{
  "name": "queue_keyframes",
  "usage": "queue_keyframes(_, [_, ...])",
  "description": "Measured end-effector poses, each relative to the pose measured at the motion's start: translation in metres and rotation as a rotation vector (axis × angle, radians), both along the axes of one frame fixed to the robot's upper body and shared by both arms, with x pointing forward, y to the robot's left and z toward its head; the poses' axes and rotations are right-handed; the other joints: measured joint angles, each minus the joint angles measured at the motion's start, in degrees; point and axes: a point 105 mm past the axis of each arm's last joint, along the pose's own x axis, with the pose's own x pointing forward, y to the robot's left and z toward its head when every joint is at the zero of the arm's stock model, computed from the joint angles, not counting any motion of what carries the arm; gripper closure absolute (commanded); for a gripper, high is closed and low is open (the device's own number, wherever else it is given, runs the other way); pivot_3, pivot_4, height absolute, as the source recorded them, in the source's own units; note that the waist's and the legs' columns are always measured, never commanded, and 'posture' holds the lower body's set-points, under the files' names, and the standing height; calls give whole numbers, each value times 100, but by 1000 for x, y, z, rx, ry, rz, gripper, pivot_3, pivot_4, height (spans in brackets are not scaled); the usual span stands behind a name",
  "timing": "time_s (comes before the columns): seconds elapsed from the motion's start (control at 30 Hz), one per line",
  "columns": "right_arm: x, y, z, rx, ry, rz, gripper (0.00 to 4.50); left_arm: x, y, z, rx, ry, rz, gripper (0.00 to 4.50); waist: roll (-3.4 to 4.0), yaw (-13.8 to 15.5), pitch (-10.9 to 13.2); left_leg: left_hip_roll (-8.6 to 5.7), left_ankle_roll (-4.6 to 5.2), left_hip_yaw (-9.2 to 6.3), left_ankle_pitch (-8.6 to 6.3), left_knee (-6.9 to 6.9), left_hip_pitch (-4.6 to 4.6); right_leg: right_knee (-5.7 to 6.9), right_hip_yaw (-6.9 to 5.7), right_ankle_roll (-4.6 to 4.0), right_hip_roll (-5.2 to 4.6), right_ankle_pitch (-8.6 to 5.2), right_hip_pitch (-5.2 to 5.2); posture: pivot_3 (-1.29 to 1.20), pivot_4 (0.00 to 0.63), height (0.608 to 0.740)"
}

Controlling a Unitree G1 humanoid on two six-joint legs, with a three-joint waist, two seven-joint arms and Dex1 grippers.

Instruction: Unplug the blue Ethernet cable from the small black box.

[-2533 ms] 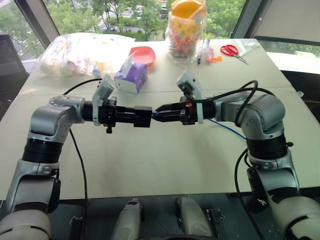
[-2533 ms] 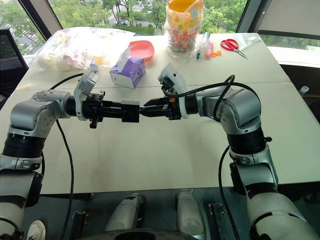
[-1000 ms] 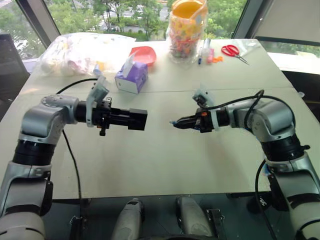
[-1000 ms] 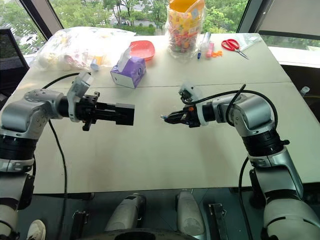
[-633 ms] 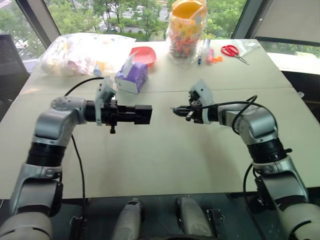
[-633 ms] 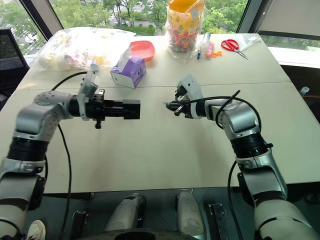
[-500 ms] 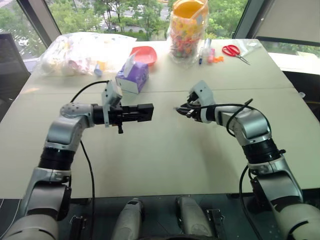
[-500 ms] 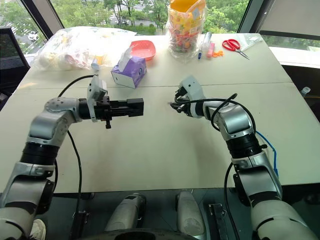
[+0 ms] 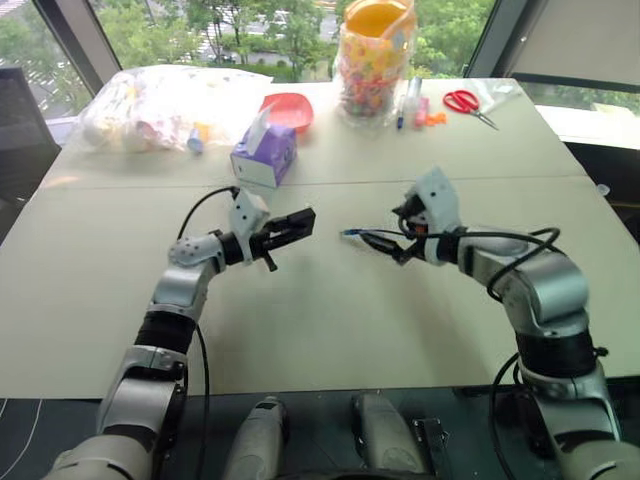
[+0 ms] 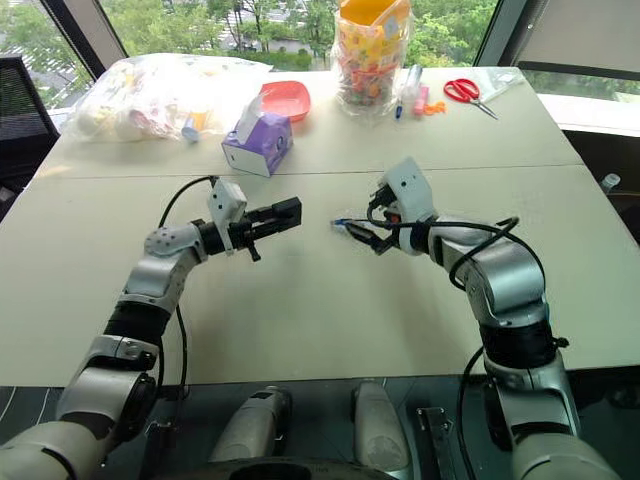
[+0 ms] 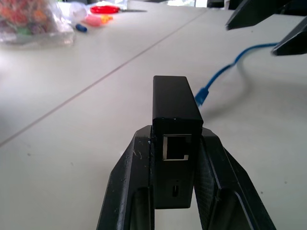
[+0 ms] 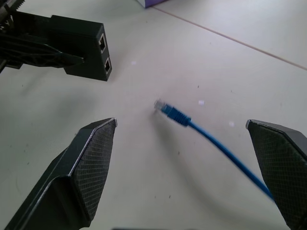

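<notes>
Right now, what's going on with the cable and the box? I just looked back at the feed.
The cable is out. The left gripper is clamped on the small black box, holding it above the table with its port empty. The right gripper is wide open, and the blue Ethernet cable is free between its fingers, plug end clear of the box.
</notes>
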Motion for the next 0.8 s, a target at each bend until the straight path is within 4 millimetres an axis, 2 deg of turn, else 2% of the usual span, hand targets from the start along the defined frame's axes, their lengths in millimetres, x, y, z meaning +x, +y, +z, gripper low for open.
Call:
queue_keyframes(0.17, [-12, 1, -2, 7, 13, -21, 27, -1, -1, -11, -23, 30, 13, 4015, 0, 8, 0, 0, 1, -1, 0, 4, 6, 2, -1, 0, 1, 0, 8, 0, 150, 740])
queue_keyframes(0.23, [-17, 4, -3, 10, 18, -16, 0, -1, 0, -13, -25, 31, 16, 2959, -1, 6, -1, 0, 1, -1, 1, 4, 11, 0, -1, 0, 1, 0, 14, 0, 150, 740])
queue_keyframes(0.4, [-23, 4, -5, 3, 26, -13, 0, -5, 11, -27, -8, 74, 45, 703, 0, 5, -1, 1, 1, -2, 1, 2, 12, 1, -1, 0, 2, 0, 14, 0, 150, 740])
queue_keyframes(0.47, [-24, 5, -6, 4, 31, -7, 0, -5, 17, -27, -1, 75, 60, 26, 0, 12, -1, 1, 1, -1, 0, 3, 12, 0, -1, 0, 1, 0, 15, 0, 150, 740])
queue_keyframes(0.63, [-31, 1, -8, -26, 46, 15, 0, -16, 38, -15, 32, 57, 74, 26, 0, 4, -1, 2, 1, -2, 0, -2, 11, -2, -1, -1, 1, -1, 14, 0, 150, 740])
queue_keyframes(0.8, [-36, -2, -13, -34, 71, 38, 0, -29, 44, 4, 29, 46, 57, 26, 0, 15, -1, 2, 1, -2, 0, 2, 11, -3, -1, -1, 1, -1, 18, 0, 150, 740])
